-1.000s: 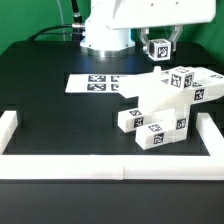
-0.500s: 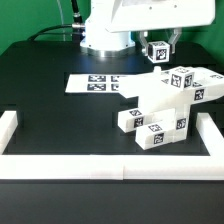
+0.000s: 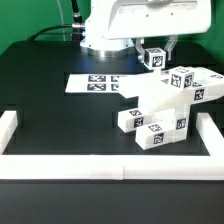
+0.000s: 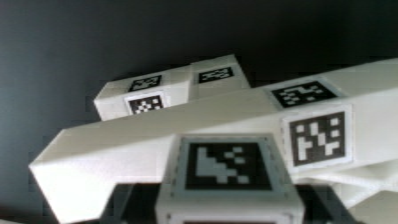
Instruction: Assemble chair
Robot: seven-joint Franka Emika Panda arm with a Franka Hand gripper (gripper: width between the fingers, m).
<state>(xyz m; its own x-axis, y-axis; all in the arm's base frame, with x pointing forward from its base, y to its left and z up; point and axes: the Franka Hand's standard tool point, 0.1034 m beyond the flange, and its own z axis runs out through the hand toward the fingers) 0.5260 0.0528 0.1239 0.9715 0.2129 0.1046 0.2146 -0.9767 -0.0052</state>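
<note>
The part-built chair point(image 3: 165, 100) stands at the exterior view's right, a stack of white tagged slabs and bars. Above its far end hangs a small white tagged block point(image 3: 153, 57), with my gripper point(image 3: 154, 52) shut on it. In the wrist view that block point(image 4: 228, 165) fills the space between my black fingers point(image 4: 134, 203), its tag facing the camera. My gripper point(image 4: 228, 208) holds it just over the chair's tagged pieces point(image 4: 178, 125). Whether the block touches the chair I cannot tell.
The marker board point(image 3: 95, 83) lies flat on the black table left of the chair. A white border rail point(image 3: 100, 165) runs along the front, with its ends at the left point(image 3: 8, 128) and right point(image 3: 210, 130). The arm's base point(image 3: 105, 40) stands behind.
My gripper has come down a little and shifted slightly toward the exterior view's left, carrying the small block closer to the chair. The chair has not moved.
</note>
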